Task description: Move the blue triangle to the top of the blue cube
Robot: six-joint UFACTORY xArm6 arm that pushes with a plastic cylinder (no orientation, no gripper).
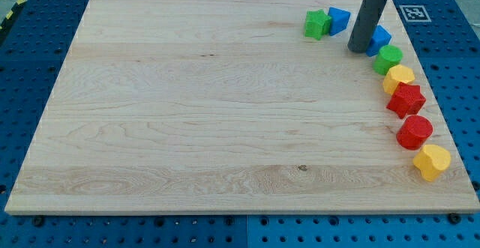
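The blue triangle [339, 19] lies near the view's top right, touching the right side of a green star [316, 24]. The blue cube [381, 37] lies a little to its lower right and is partly hidden behind my dark rod. My tip [360, 50] rests on the board at the cube's left edge, below and to the right of the triangle. The triangle and the cube are apart, with the rod between them.
Below the cube, a curved row of blocks runs down the board's right edge: a green round block [388, 58], a yellow block [399, 77], a red star [406, 100], a red cylinder [414, 132] and a yellow heart [431, 162]. The wooden board [210, 113] lies on a blue perforated table.
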